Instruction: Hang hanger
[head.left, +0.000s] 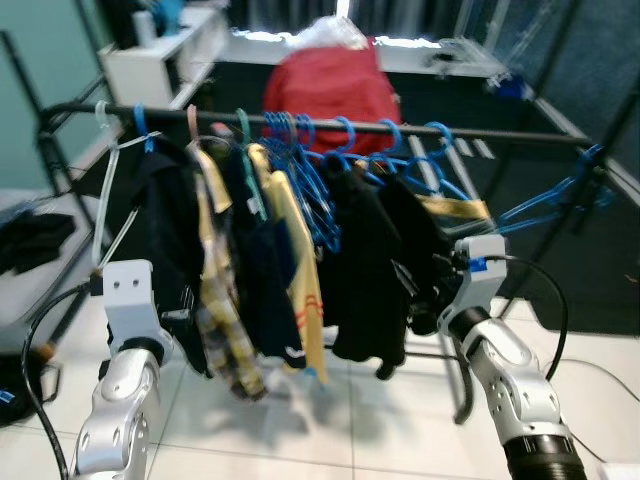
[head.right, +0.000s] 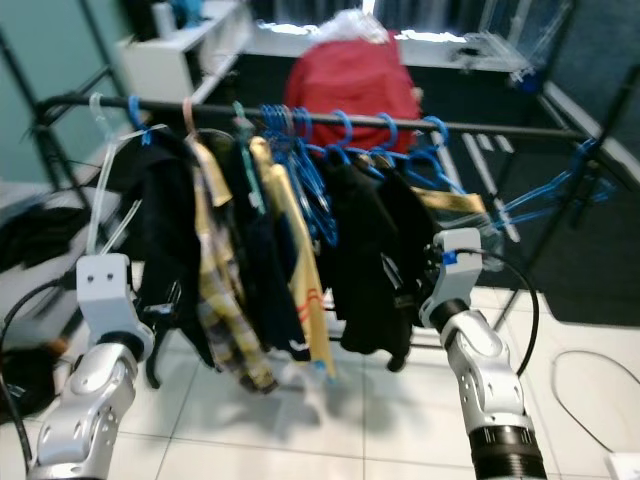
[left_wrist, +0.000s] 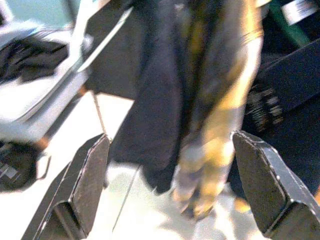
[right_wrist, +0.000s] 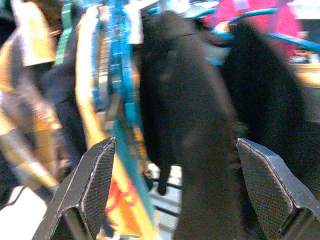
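While clothed hangers (head.left: 300, 190) crowd the rail (head.left: 330, 125), both grippers, left (left_wrist: 170, 195) and right (right_wrist: 175, 195), gape wide, empty; hanging looks finished.

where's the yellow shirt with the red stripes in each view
Left eye: yellow shirt mid-rail, centre.
Right eye: centre, beside the blue hangers.
Left wrist: cannot tell, blurred.
Right wrist: by the left finger.
Shared landmark: the blue hangers.
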